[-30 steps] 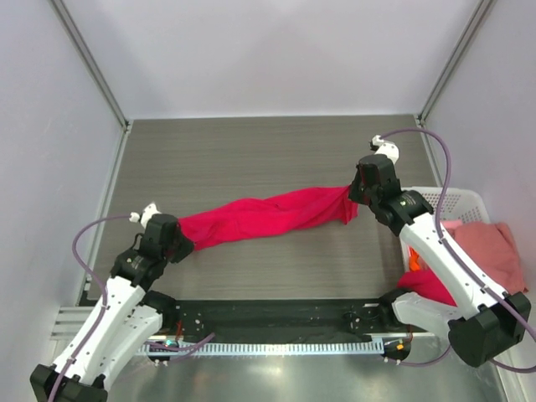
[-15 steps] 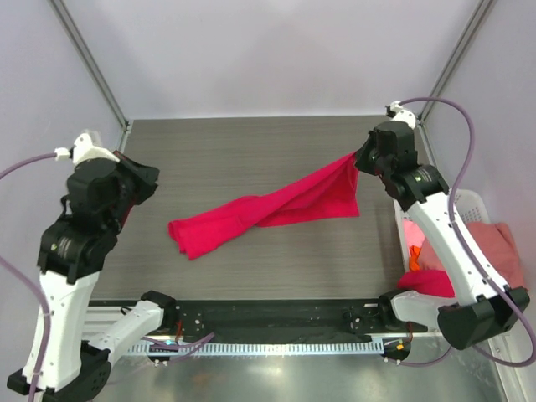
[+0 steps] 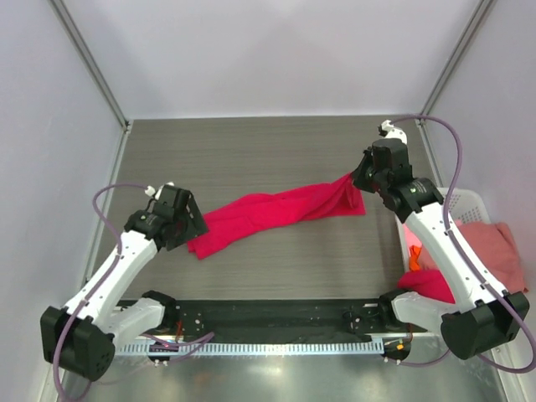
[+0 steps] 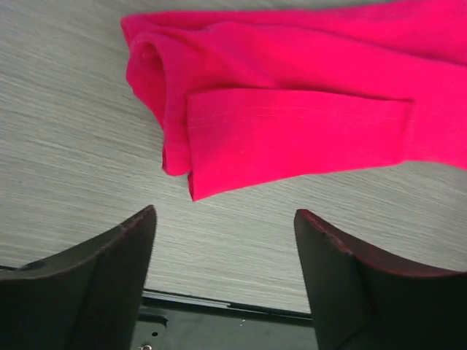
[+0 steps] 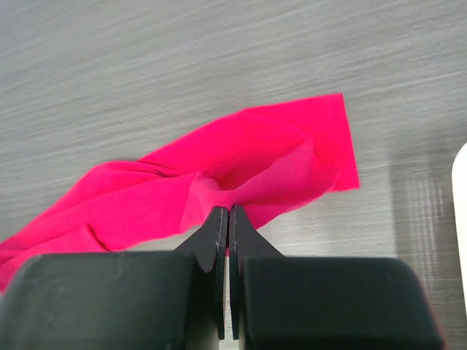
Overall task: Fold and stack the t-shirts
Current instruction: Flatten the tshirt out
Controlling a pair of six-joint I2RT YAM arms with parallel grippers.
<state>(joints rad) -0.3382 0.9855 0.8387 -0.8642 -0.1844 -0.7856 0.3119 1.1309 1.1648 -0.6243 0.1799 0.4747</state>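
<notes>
I pinch the crimson t-shirt (image 3: 276,211), twisted mid-frame, in the right gripper (image 5: 228,213); left gripper (image 4: 225,216) spread; nothing folded yet.

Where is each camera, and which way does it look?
Top external: above and behind the robot, looking down at the table; left arm, right arm and the red t-shirt show.
Left wrist: on the left arm, looking down at the shirt's end; the open left gripper frames it.
Right wrist: on the right arm, looking down; the right gripper pinches the shirt.
Shared: all three see the red t-shirt.
</notes>
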